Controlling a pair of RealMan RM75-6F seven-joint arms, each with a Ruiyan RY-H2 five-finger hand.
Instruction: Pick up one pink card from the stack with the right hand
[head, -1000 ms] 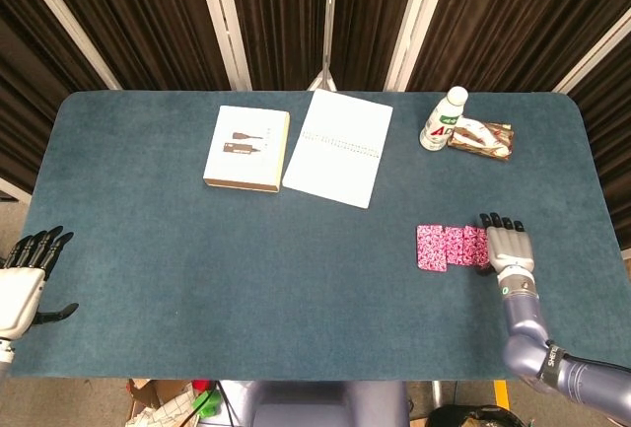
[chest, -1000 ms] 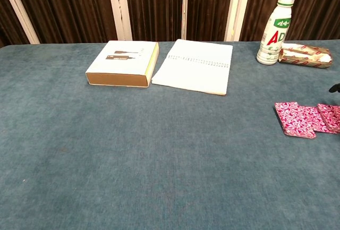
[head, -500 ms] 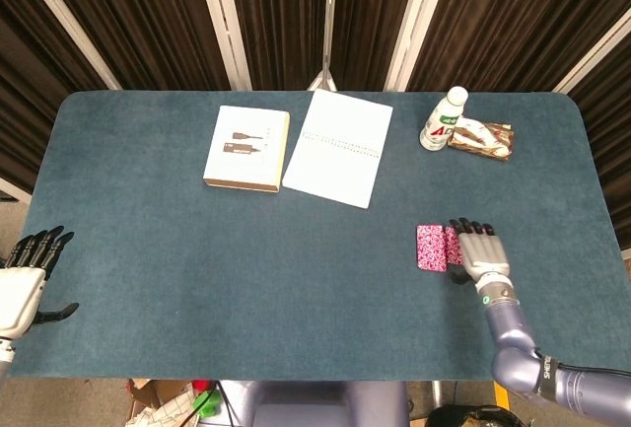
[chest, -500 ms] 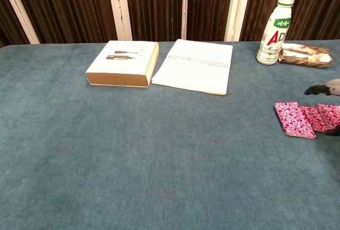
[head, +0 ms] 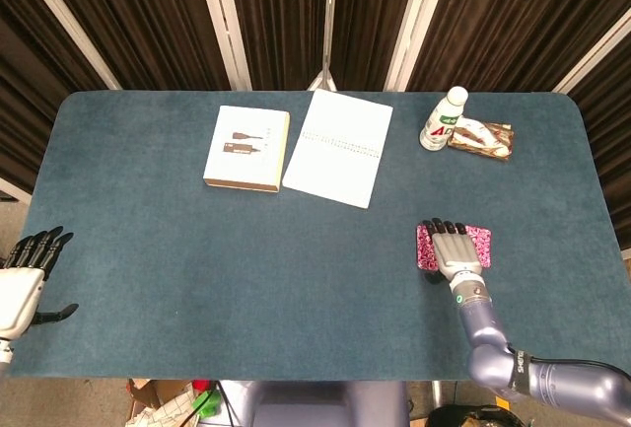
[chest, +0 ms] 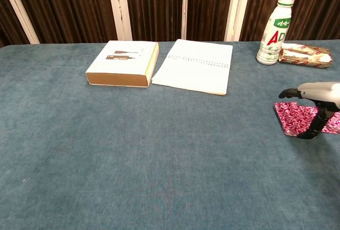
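Fingers: the fingers (head: 446,233) of the right hand (head: 452,249) are bent and a little apart, arched over the pink cards; in the chest view the thumb points down to the bench at the near edge of the cards. It holds nothing yet, so far as I can judge.
Left hand (head: 22,284): it hovers at the near left edge of the bench, fingers apart, nothing in it.
Bench (head: 148,240): it is covered with a blue-green cloth that looks soft like felt, so a flat card will probably lie close on it and give no edge to go under.
Room: dark curtains with pale posts stand behind the bench.
Notebook (head: 338,147): it lies open at the far middle, beside a white box (head: 246,147).
Bottle (head: 442,119): it stands upright at the far right, with a snack packet (head: 482,138) just beside it.
Pink cards (chest: 295,117): they lie spread in a short row at the right, partly under the hand.
Handling: the cards look thin, light and a little slippery; I think it is best to slide one sideways, then pinch its free edge.
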